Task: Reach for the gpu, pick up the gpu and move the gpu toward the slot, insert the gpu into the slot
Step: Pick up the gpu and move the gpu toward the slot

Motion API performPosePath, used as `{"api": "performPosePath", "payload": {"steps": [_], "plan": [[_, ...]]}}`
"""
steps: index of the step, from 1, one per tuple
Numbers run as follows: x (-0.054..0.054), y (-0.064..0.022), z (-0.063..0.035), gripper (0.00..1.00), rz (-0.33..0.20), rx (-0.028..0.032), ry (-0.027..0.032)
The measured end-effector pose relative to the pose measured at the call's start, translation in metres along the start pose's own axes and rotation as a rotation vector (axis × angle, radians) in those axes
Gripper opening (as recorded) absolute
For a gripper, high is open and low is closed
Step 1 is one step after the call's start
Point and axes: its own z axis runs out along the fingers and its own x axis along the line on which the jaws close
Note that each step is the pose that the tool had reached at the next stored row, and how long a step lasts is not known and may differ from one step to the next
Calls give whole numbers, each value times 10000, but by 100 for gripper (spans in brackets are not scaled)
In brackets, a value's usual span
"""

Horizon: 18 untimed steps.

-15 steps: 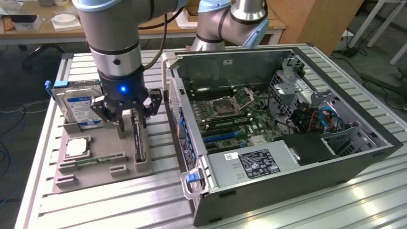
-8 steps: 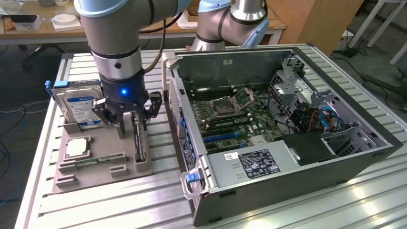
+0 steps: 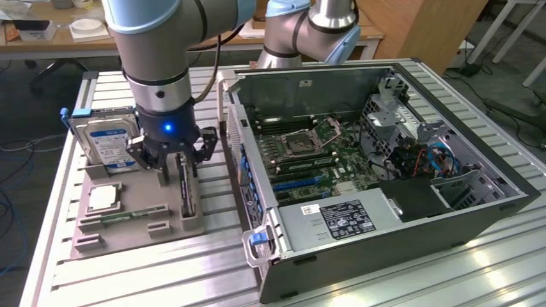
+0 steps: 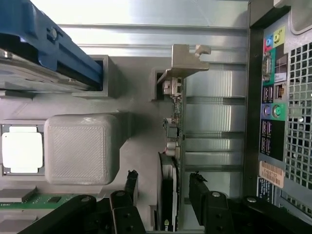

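**Pincer (image 4: 165, 190) wide open over gpu (image 4: 174, 146)**

Pincer fingers (image 4: 197, 187) straddle gpu, card standing edge-on in grey holder (image 3: 128, 233) on bench (image 3: 128, 281), left of centre in exterior view, betw. upright hard drive (image 3: 107, 144) and open PC case (image 3: 384, 256).

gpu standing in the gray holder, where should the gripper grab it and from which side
Probably best to grip the gpu near its upper long edge, coming straight down from above, with one finger on each flat face. It stands on edge in a slot of the gray holder, so its lower part is boxed in. The open gripper straddles it.
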Motion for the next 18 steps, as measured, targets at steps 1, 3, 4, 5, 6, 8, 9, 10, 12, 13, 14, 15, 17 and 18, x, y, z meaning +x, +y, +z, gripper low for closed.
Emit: {"api": "performPosePath", "payload": {"steps": [1, 3, 4, 5, 6, 8, 9, 10, 12, 13, 14, 15, 17, 18], "plan": [[0, 1, 19, 55, 2, 0, 0], [0, 1, 55, 55, 0, 0, 0], [1, 1, 73, 55, 1, 0, 0], [1, 1, 91, 55, 0, 0, 0], [1, 0, 109, 55, 0, 0, -1], [1, 0, 120, 55, 0, 12, 0], [1, 0, 120, 55, -1, 13, 1], [-5, 0, 124, 55, 0, 12, -2], [-17, 1, 133, 55, 1, 12, -7], [-17, 1, 133, 55, 2, 12, -7], [-18, 1, 132, 55, 2, 13, -5], [-18, 0, 132, 55, 1, 13, -6], [-19, 0, 132, 55, 1, 14, -5], [-19, 0, 132, 55, 0, 13, -5]]}}
